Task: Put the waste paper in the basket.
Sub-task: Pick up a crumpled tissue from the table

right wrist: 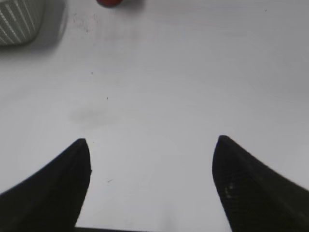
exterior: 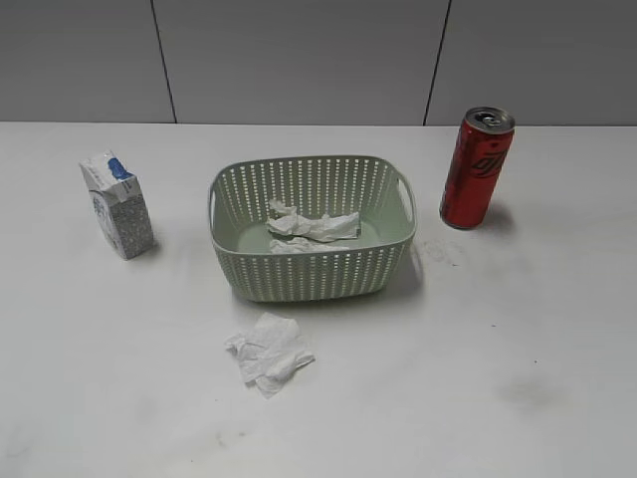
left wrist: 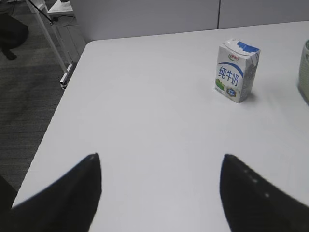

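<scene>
The pale green slotted basket (exterior: 311,259) stands mid-table. Crumpled white waste paper (exterior: 314,228) lies inside it; I cannot tell whether it is one wad or two. Another waste paper wad (exterior: 269,353) lies on the table just in front of the basket. Neither arm shows in the exterior view. My left gripper (left wrist: 160,159) is open and empty over bare table near the left edge; the basket's rim (left wrist: 305,72) shows at the far right. My right gripper (right wrist: 150,142) is open and empty over bare table, with a basket corner (right wrist: 19,21) at upper left.
A small speckled milk carton with a blue mark (exterior: 116,204) stands left of the basket, also in the left wrist view (left wrist: 235,71). A red drink can (exterior: 477,168) stands to the right; its base shows in the right wrist view (right wrist: 110,2). The table's left edge (left wrist: 53,121) drops to the floor.
</scene>
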`<action>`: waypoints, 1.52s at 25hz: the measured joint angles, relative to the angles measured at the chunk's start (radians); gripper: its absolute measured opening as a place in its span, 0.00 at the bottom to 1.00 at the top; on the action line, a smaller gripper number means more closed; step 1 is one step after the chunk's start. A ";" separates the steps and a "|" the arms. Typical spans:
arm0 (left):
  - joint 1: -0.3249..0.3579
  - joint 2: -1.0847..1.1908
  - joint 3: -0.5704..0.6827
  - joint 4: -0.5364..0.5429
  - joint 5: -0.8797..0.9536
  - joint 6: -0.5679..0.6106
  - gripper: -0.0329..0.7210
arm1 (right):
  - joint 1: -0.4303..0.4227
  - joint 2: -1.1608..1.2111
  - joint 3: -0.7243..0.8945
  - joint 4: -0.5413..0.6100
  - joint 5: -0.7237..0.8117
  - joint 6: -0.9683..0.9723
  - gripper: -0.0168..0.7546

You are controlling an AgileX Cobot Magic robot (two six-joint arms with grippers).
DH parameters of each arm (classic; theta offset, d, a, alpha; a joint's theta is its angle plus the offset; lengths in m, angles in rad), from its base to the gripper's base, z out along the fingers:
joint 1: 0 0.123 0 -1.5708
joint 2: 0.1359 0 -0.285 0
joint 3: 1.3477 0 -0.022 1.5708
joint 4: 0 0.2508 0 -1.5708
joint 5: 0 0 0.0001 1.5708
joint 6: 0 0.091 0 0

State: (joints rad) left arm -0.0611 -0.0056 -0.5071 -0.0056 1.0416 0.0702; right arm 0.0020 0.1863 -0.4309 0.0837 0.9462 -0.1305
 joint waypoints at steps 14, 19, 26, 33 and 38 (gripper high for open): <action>0.000 0.109 -0.001 -0.123 -0.004 0.064 0.78 | 0.075 -0.191 0.006 0.001 0.000 0.000 0.79; 0.000 0.341 -0.048 -0.226 -0.073 0.169 0.78 | 0.112 -0.191 0.006 0.001 0.000 0.002 0.79; -0.113 0.759 -0.182 -0.257 -0.211 0.262 0.78 | 0.112 -0.191 0.006 0.001 0.000 0.002 0.79; -0.428 1.179 -0.324 -0.092 -0.271 0.180 0.74 | 0.112 -0.191 0.006 0.001 0.000 0.002 0.79; -0.663 1.433 -0.397 -0.009 -0.403 -0.036 0.70 | 0.112 -0.191 0.006 0.001 0.000 0.002 0.79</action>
State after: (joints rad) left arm -0.7245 1.4271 -0.9041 -0.0145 0.6384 0.0344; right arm 0.1143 -0.0044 -0.4246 0.0848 0.9464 -0.1283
